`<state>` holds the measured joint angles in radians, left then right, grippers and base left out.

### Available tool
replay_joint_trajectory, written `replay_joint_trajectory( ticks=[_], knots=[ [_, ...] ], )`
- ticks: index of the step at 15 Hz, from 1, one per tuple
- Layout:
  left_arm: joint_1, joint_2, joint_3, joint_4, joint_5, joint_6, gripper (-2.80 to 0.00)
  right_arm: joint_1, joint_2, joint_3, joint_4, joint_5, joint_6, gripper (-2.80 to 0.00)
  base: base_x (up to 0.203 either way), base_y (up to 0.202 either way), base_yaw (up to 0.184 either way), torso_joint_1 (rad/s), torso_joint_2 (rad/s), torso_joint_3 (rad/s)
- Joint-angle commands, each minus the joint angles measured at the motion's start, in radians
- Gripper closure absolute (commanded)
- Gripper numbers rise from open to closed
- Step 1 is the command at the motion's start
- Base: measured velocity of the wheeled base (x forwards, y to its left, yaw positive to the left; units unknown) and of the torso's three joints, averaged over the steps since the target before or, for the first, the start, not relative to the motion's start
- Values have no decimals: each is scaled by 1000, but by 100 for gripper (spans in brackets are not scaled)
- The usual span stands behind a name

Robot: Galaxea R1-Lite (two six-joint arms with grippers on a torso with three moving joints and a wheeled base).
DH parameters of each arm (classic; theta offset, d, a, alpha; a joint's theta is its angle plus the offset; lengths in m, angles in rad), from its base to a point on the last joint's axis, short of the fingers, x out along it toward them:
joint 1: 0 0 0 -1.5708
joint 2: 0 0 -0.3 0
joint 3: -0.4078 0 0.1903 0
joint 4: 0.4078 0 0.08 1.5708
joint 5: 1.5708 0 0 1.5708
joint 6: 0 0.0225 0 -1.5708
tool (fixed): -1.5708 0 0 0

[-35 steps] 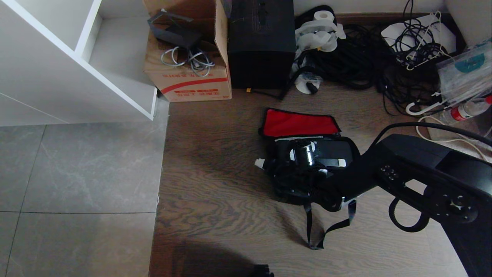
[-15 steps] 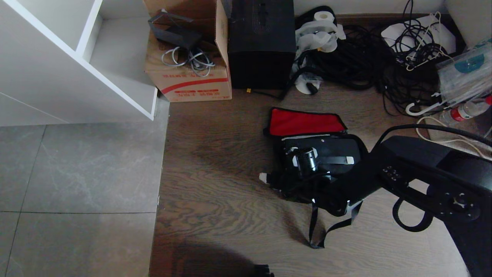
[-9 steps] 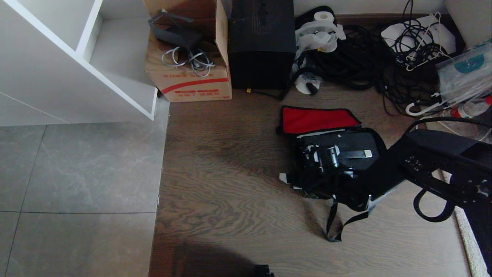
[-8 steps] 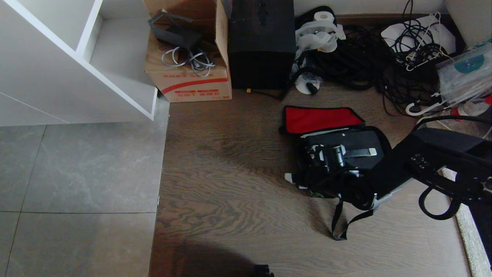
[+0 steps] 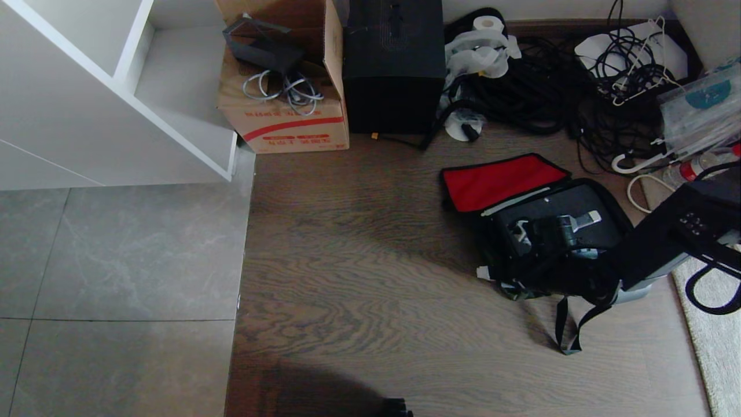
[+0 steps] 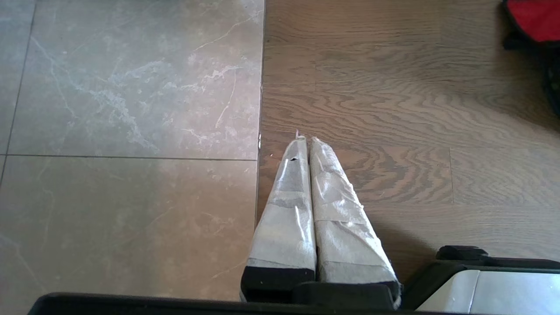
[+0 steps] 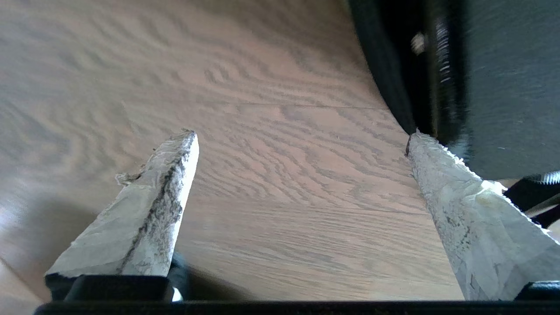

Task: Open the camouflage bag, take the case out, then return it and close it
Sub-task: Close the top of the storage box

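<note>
The camouflage bag point(image 5: 615, 204) lies open on the wood floor at the right, its red-lined lid point(image 5: 501, 182) flipped back. Inside it lies the black case point(image 5: 602, 234), handle with silver ends up. My right arm point(image 5: 654, 249) reaches in from the right across the bag's near side. One taped fingertip point(image 5: 484, 272) shows at the bag's near left corner. In the right wrist view my right gripper point(image 7: 302, 140) is wide open with only floor between the fingers. One finger point(image 7: 442, 175) lies against the bag's dark edge point(image 7: 385, 70). My left gripper point(image 6: 305, 139) is shut and parked over the floor.
A red-striped cardboard box point(image 5: 283, 116) and a tall black box point(image 5: 393, 63) stand at the back. Tangled cables point(image 5: 550, 81) and a bottle point(image 5: 700, 168) lie behind the bag. A white shelf unit point(image 5: 116, 87) stands at the left, a pale rug point(image 5: 712, 347) at the right.
The open bag with the case in it has slid to the right and turned a little, together with my right arm, which swung right. The left arm has not moved.
</note>
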<state>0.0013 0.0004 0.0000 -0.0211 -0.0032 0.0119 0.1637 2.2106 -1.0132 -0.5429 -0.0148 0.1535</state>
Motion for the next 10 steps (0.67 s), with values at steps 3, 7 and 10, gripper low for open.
replay_joint_trajectory(
  ticks=[3, 7, 10],
  knots=[
    [0, -2, 11, 0, 0, 0, 0, 73, -31, -55, -19, 29, 61, -280, 0, 0, 0, 0, 0, 0],
    [0, -2, 11, 0, 0, 0, 0, 136, 40, -70, -150, 30, 70, -280, 0, 0, 0, 0, 0, 0],
    [0, -2, 11, 0, 0, 0, 0, 155, 117, -86, -278, 22, -50, -280, 0, 0, 0, 0, 0, 0]
  ],
)
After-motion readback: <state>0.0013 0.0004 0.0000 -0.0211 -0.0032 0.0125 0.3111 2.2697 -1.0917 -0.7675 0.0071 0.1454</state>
